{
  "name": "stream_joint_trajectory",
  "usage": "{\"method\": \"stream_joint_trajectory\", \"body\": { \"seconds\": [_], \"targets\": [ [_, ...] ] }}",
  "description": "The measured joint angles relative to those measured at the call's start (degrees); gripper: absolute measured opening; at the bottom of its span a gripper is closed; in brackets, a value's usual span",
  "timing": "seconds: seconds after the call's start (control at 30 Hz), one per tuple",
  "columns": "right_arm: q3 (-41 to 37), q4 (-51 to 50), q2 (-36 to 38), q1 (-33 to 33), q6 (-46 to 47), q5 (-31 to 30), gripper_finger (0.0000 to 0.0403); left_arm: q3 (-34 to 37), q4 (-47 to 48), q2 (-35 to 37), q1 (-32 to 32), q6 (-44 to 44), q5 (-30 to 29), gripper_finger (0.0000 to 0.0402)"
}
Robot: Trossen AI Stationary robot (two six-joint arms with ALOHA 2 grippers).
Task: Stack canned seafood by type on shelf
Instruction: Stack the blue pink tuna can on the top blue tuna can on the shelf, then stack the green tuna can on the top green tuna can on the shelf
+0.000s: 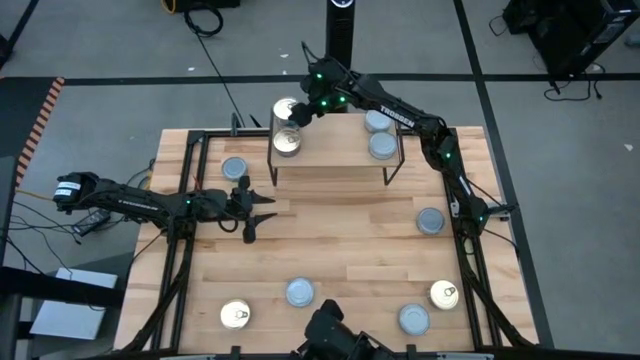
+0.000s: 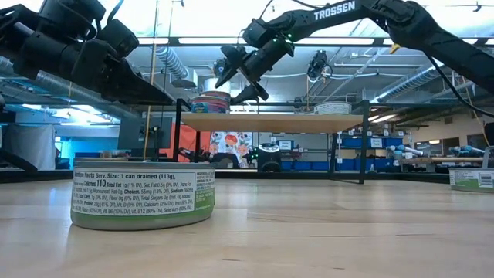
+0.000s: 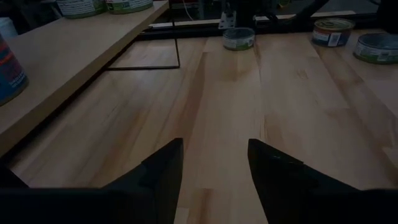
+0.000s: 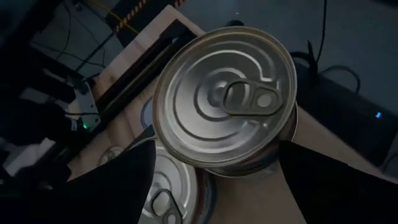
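While the left gripper [image 1: 252,212] hangs low over bare planks at about nine o'clock of the table [image 1: 340,250], its fingers [image 3: 163,171] spread apart and holding nothing, the right gripper [image 1: 292,117] is up at twelve o'clock, above the shelf's [image 1: 335,155] ten o'clock corner. Its fingers [image 4: 323,180] stand wide on either side of a stack of gold-topped tins [image 1: 286,110]; whether they touch the top tin [image 4: 227,99] cannot be told, and in the low view the tips sit just above the stack [image 2: 211,102]. A second gold-topped tin [image 1: 287,143] lies on the shelf just beside that stack, toward six o'clock. At the shelf's two o'clock end rest two grey-topped tins [image 1: 380,133], side by side.

Loose tins lie on the table: a grey one [image 1: 234,168] at ten o'clock, left of the shelf; a grey one [image 1: 430,221] at three o'clock; a gold one [image 1: 235,315] at seven o'clock; a grey one [image 1: 300,292] at six o'clock; a grey one [image 1: 414,319] and a gold one [image 1: 445,294] at five o'clock. The low view shows one tin's green label [image 2: 143,195] close up
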State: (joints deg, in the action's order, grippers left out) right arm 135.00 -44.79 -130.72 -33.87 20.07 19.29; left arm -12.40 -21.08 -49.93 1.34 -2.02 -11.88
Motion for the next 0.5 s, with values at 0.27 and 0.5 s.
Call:
{"method": "stream_joint_trajectory", "body": {
  "seconds": [0.27,0.5],
  "targets": [
    [0.0,-3.7,4.9,0.3,-13.3,-9.0,0.0306,0.0,0.0,0.0,0.0,0.0,0.0,0.0186],
    [0.0,-5.9,5.3,2.2,-22.2,-10.5,0.0134,0.0,0.1,0.0,0.0,-0.8,0.0,0.0186]
  ]
}}
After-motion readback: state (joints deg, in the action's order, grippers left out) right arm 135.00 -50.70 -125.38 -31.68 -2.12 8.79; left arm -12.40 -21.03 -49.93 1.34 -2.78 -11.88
